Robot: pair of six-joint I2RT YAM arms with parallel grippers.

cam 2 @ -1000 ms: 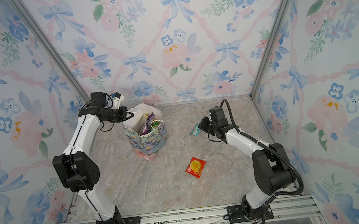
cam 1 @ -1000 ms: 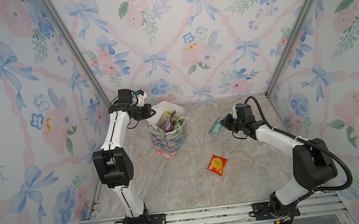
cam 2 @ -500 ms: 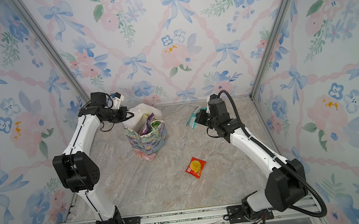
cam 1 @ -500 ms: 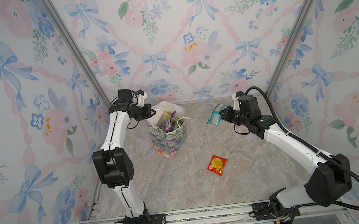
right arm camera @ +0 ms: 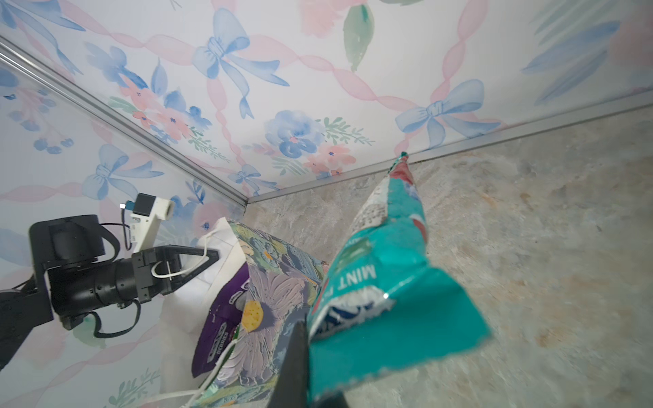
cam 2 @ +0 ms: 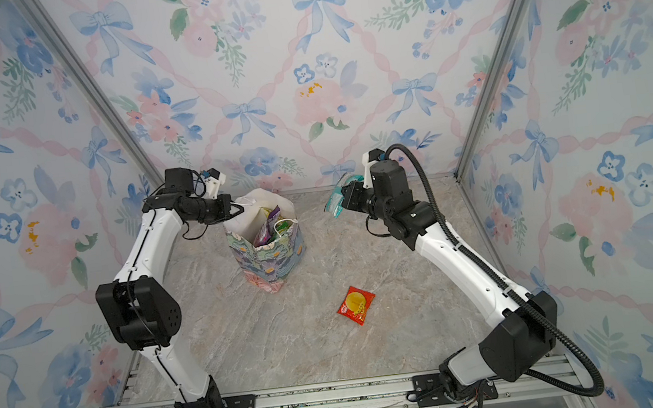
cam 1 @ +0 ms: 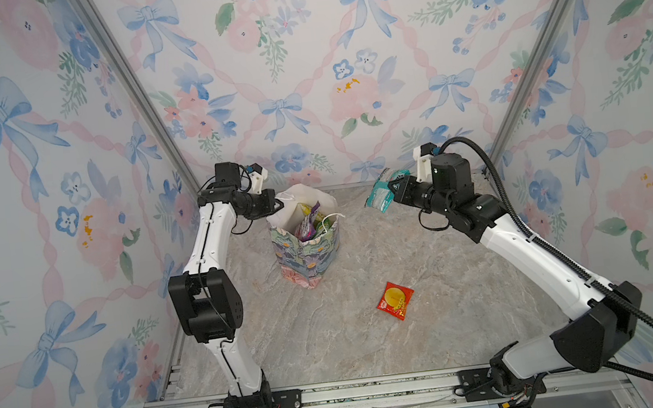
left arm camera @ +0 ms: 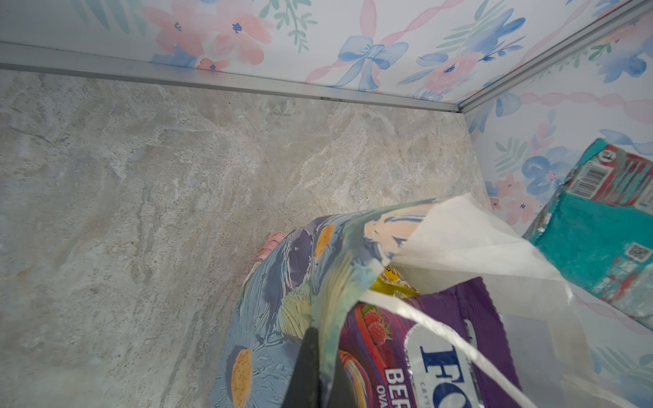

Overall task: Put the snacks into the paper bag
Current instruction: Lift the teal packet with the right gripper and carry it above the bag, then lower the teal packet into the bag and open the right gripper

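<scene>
the left gripper [cam 1: 279,205] pinches the rim of the paper bag [cam 1: 308,257]. the right gripper [cam 1: 393,189] squeezes a teal mint packet [cam 1: 378,200] in the air, at 2 o'clock from the bag. a red packet [cam 1: 395,300] lies at 5 o'clock. a purple packet [cam 1: 305,226] sits inside the bag.

The paper bag [cam 1: 307,253] has painted flowers in blue, green and pink with orange-yellow centres outside and is plain white inside. By the black left claw [cam 1: 280,205], a purple packet [left arm camera: 424,353] shows white-and-blue lettering and red berries. The teal packet [cam 1: 378,199] in the black right claw [cam 1: 391,188] has red patches and white lettering. Well away from both, a red packet [cam 1: 395,300] bears a yellow disc. The tabletop [cam 1: 331,338] is veined beige-grey.
</scene>
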